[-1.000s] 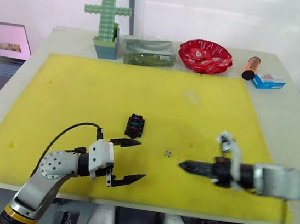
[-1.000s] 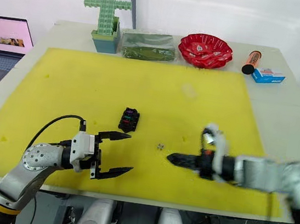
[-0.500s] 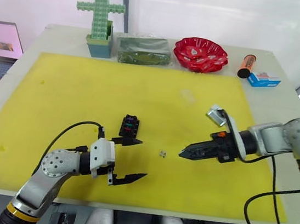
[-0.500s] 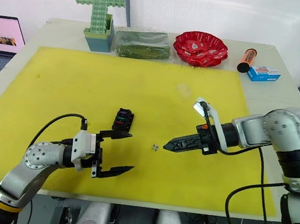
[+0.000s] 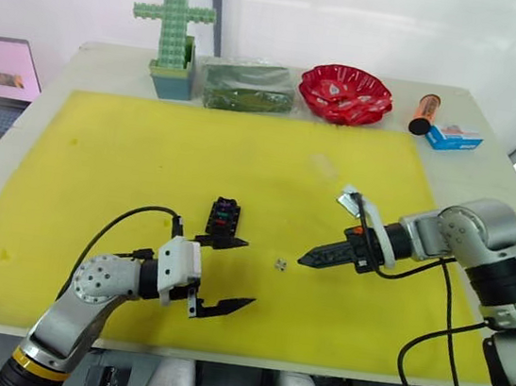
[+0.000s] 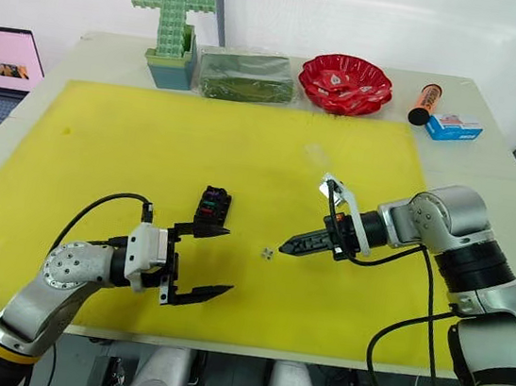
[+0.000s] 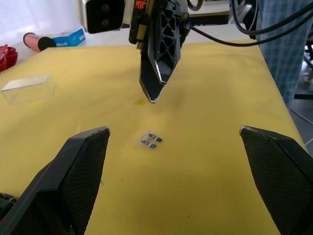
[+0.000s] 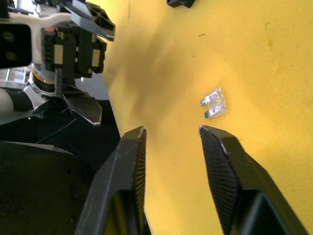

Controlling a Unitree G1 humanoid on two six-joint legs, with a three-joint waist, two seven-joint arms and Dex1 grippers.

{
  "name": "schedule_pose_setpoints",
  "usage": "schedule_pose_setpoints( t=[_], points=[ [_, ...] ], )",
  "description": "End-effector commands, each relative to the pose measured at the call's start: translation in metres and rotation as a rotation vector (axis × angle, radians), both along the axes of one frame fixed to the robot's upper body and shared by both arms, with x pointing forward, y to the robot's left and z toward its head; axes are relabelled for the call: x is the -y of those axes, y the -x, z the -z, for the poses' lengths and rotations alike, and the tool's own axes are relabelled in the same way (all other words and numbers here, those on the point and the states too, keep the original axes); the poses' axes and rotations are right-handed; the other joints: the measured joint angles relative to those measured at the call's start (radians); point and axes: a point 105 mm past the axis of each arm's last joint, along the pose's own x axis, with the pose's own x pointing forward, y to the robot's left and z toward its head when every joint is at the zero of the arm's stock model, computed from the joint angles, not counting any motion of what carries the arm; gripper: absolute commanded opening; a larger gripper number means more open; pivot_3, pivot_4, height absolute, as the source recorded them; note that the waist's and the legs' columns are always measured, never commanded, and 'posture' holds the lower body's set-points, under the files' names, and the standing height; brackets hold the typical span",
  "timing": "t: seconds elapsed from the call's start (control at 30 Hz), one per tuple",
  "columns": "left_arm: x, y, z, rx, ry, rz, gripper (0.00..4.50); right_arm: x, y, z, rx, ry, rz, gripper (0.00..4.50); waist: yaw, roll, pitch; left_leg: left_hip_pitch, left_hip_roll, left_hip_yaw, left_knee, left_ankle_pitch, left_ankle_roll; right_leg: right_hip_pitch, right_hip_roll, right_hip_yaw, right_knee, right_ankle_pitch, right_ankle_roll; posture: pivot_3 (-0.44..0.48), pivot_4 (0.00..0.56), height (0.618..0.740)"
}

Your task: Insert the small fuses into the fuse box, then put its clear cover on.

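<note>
Right gripper (image 5: 304,259) now swung in from the right-hand edge of the yellow foam mat (image 5: 131,148), black fingers slightly parted around nothing, tips aimed at the pale grey small fuse (image 5: 281,266) and hovering just beside it on the side away from the small black slotted fuse box (image 5: 225,218). Means a pick-up lined up, by the look of it; no contact yet. Fuse lying flat between box and gripper, blades pointing back towards the robot's edge of the table in the right wrist view (image 8: 214,103). Fuse box long axis running away from the robot, coloured fuses seated on top. Left gripper (image 5: 219,274) spread wide, empty, just nearer than the box. Clear rectangular cover (image 7: 27,87) farther out beyond the fuse, long side flat down.
</note>
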Motion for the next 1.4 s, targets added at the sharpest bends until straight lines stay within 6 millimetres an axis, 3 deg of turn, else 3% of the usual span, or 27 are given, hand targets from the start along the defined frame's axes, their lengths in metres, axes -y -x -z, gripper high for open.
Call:
schedule_pose_setpoints(
  t=[0.03,0.63,1.37,1.4],
  points=[
    [0.004,0.002,-0.010,0.031,0.016,0.018,4.50,-0.004,-0.003,-0.005,0.033,-0.012,-0.021,1.98,0.000,0.000,0.000,0.000,0.000,0.000,0.000,0.000,0.000,0.000,0.000,0.000,0.000,0.000,0.000,0.000,0.150,0.740],
    [0.002,0.002,0.000,0.020,0.013,0.005,4.50,-0.017,-0.016,0.016,0.045,0.036,-0.030,1.98,0.000,0.000,0.000,0.001,0.000,0.000,0.000,0.000,0.000,0.000,0.000,0.000,0.003,0.000,0.000,0.000,0.150,0.740],
    [0.001,0.002,0.002,0.026,0.009,0.007,4.50,-0.026,-0.014,0.028,-0.011,0.028,-0.034,1.98,-0.001,0.000,0.000,0.001,0.000,0.000,0.000,0.000,0.000,0.000,0.001,0.000,0.004,0.000,0.001,0.000,0.150,0.740],
    [0.001,0.002,0.002,0.027,0.009,0.006,4.50,-0.027,-0.013,0.029,-0.011,0.030,-0.035,1.82,-0.001,0.000,0.000,0.001,0.000,0.000,0.000,0.000,0.000,0.000,0.001,0.000,0.004,0.000,0.001,0.000,0.150,0.740]
  ],
)
